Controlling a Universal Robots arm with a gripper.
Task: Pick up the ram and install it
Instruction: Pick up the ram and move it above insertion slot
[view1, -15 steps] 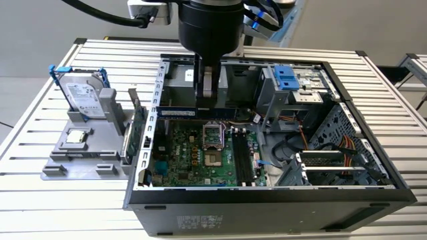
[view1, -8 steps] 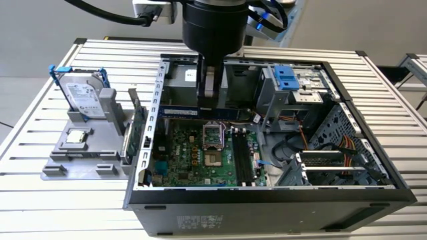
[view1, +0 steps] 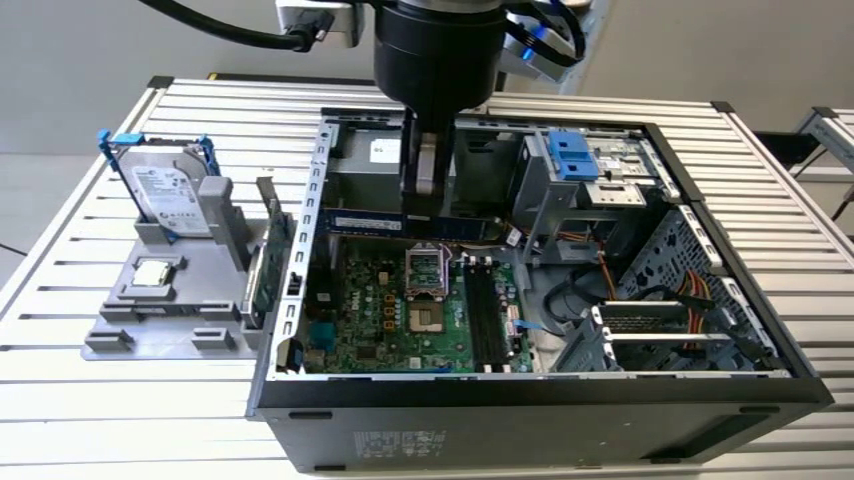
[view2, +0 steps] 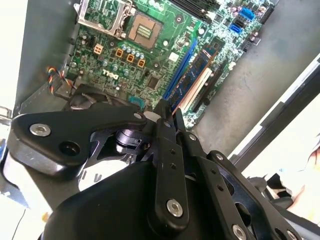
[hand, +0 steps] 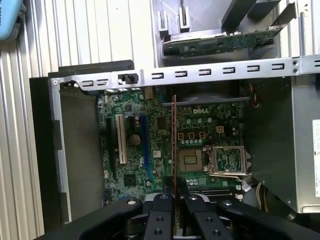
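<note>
Ram (view1: 374, 221) clamped mid-length in the gripper (view1: 427, 205), fingers pinched narrow on it. Hung level above the motherboard (view1: 387, 310), inside the open case (view1: 534, 420). Showed edge-on in the first wrist view (hand: 173, 130), lined up just beside the socket (hand: 192, 161).

Matt black hand (hand: 173, 194), circuit-board ram (view1: 374, 222), ribbed metal table (view1: 134, 420).

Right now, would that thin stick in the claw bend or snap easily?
Probably stiff: the ram juts straight both ways from the gripper. Likely light: edge-on in the first wrist view it looks thin. Possibly fragile: bare circuit board.
</note>
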